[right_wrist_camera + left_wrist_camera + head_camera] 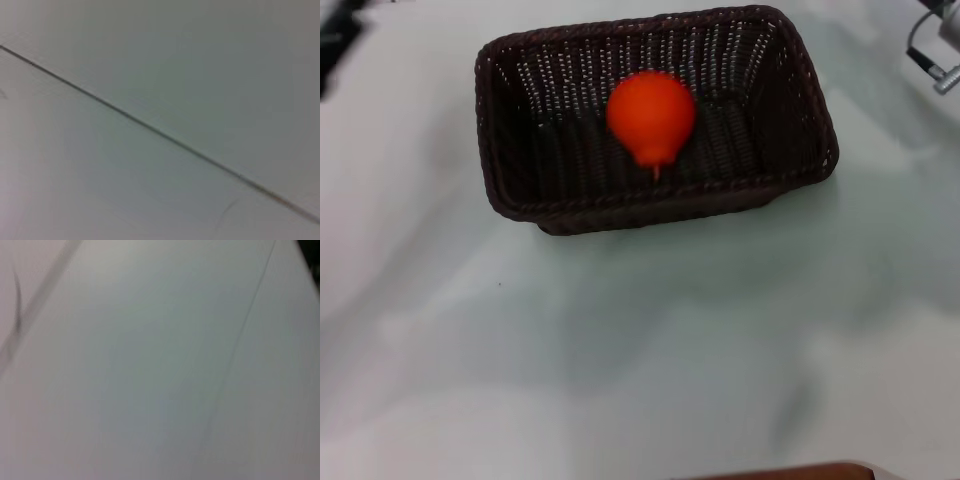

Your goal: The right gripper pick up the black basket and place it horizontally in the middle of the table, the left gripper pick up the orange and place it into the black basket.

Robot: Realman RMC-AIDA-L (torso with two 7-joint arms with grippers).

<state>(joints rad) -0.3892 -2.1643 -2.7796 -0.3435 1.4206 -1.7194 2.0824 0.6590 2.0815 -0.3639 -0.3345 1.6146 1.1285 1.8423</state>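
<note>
- The orange (651, 115) lies inside the black basket (770, 180), near its middle, stem pointing toward the near rim.
- The basket sits lengthwise across the white surface (640, 350), slightly skewed.
- The right gripper (942, 50) shows only at the edge, far right of the basket; I cannot tell how its fingers stand.
- The left gripper shows only as a dark blur at the far left edge.
- Judged: both placements look done; retreat clear of the basket rim.

White table (650, 360), black basket (570, 205) lengthwise across its far middle.
</note>
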